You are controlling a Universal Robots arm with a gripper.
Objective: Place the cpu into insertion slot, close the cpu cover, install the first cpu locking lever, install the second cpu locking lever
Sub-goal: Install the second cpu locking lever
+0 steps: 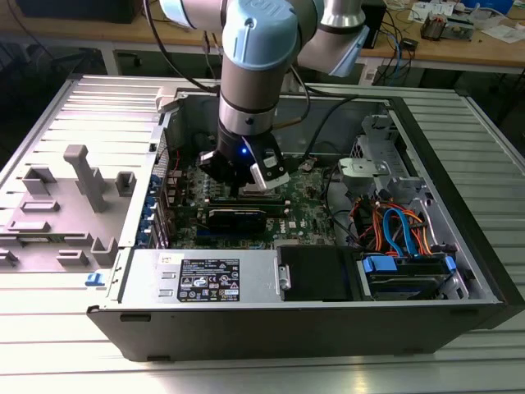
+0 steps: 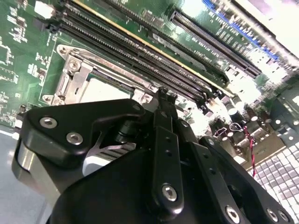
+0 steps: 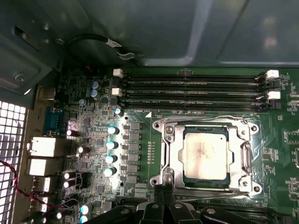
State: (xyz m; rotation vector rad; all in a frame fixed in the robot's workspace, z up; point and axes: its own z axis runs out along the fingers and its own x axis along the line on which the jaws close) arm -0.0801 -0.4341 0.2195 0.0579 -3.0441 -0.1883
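Note:
The cpu (image 3: 205,156), a silvery square chip, lies flat in the insertion slot (image 3: 164,179) on the green board. The cpu cover (image 3: 172,154) lies down around it as a metal frame. A thin wire locking lever (image 3: 201,116) runs along the side by the memory slots, and another (image 3: 219,190) along the opposite side. My black gripper (image 3: 166,190) stands at that second side's corner, fingers together, tips right at the lever. In the second wrist view the gripper (image 2: 163,93) reaches the socket's edge beside the cpu (image 2: 105,88). In the exterior view the gripper (image 1: 246,185) hangs low inside the case.
Long black memory slots (image 3: 191,88) run beside the socket. Capacitors (image 3: 112,144) and rear ports (image 3: 42,147) stand on another side. The open computer case (image 1: 271,283) walls in the arm, with a power supply (image 1: 205,275), drive cage and orange and blue cables (image 1: 402,234). Grey fixtures (image 1: 78,176) stand at the exterior view's left.

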